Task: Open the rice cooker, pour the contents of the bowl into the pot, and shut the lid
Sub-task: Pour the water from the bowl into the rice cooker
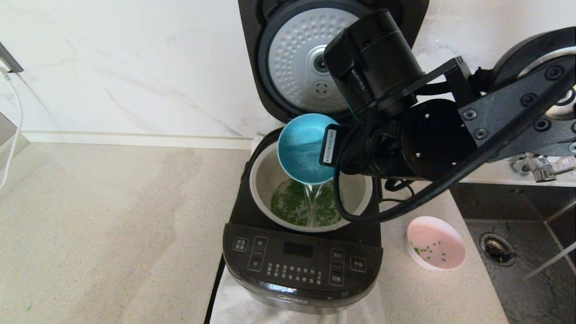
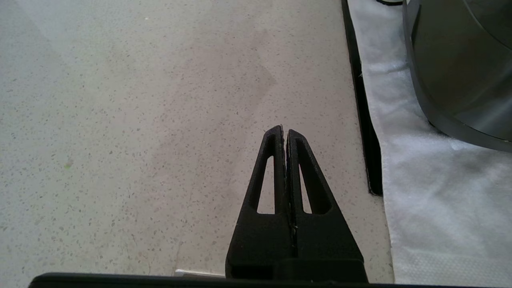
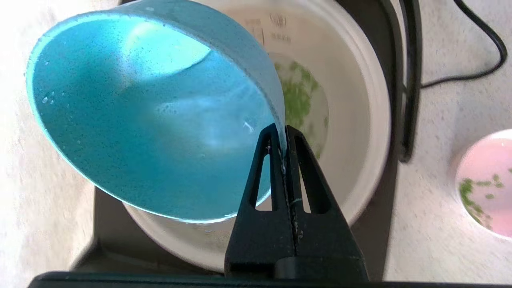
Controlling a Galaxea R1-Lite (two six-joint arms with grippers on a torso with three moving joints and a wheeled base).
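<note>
The black rice cooker (image 1: pixel 301 265) stands with its lid (image 1: pixel 297 58) swung up, the dimpled silver plate facing me. My right gripper (image 3: pixel 283 130) is shut on the rim of a blue bowl (image 1: pixel 303 148) (image 3: pixel 148 116), tilted over the pot (image 1: pixel 355 198) (image 3: pixel 360 120). A stream of water (image 1: pixel 311 202) runs from the bowl into the pot, where green bits (image 1: pixel 290 207) float. My left gripper (image 2: pixel 285 131) is shut and empty, low over the counter to the cooker's left.
A small pink bowl (image 1: pixel 435 243) (image 3: pixel 486 184) with a few green bits sits on the counter right of the cooker. A sink (image 1: pixel 517 252) with a drain lies further right. A black power cord (image 3: pixel 480 48) trails behind. White padding (image 2: pixel 432 192) lies under the cooker.
</note>
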